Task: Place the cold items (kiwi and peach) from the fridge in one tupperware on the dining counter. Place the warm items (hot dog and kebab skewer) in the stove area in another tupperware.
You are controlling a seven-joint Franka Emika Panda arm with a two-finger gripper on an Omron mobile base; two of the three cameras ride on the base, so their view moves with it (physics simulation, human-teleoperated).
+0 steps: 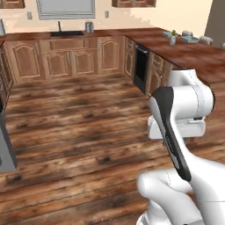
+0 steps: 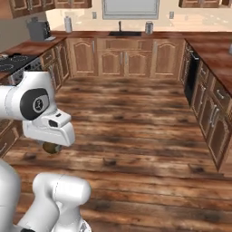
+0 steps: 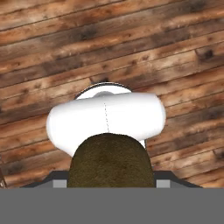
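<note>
One kiwi (image 3: pixel 109 161) sits clamped in the tool (image 3: pixel 109 181), carried above the plank floor (image 1: pixel 74 132), well apart from the dining surface (image 1: pixel 193 55) at its far right edge. Judged light, fuzzy, slightly soft: hold it across its middle with gentle pressure, lest it bruise or slip.

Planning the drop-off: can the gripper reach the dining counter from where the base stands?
Probably not. The gripper holds the kiwi low by the base, over the floor; the dining counter lies well off. Nothing blocks it, so drive closer.
</note>
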